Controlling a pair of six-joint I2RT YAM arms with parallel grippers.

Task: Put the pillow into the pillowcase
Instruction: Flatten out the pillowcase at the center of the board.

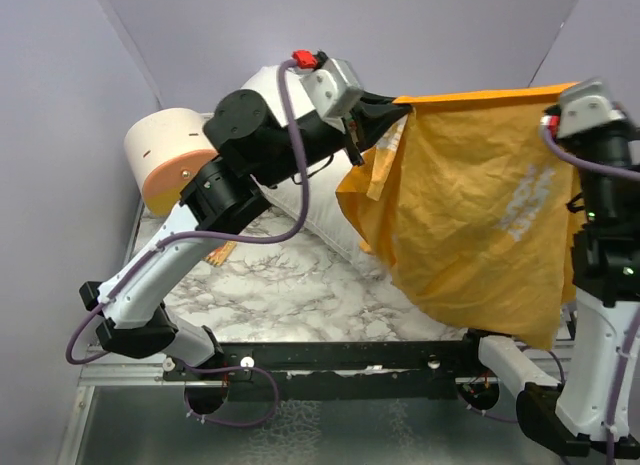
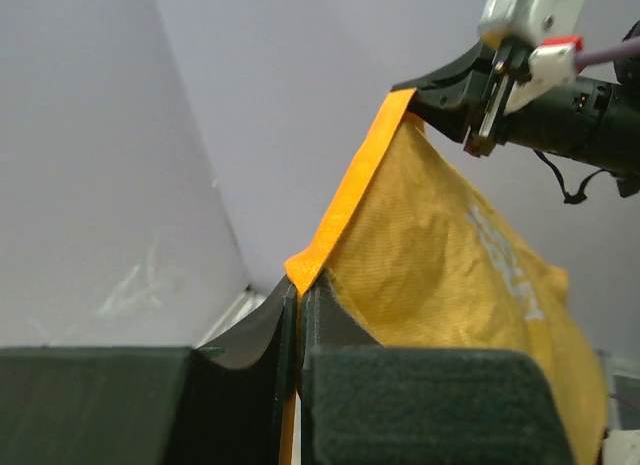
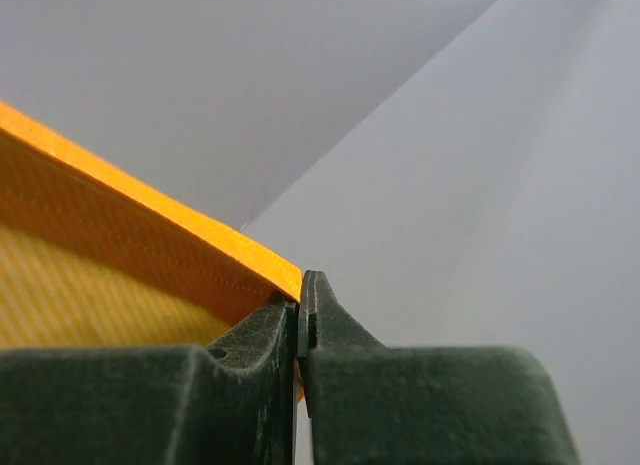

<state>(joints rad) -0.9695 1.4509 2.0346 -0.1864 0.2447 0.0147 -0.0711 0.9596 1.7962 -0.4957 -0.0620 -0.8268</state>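
with the left gripper (image 2: 298, 287) and right gripper (image 3: 300, 295) each pinched shut on a top corner of the pillowcase (image 1: 470, 205), hung taut above the worktop (image 1: 300, 295) in front of the pillow (image 1: 322, 213) lying at the back, spreading the arms wider could pull the thin hem from the jaws.

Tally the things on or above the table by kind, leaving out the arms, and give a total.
orange-yellow pillowcase: 1
white pillow: 1
cream-and-orange cylinder: 1
small orange-tan piece: 1
Total: 4
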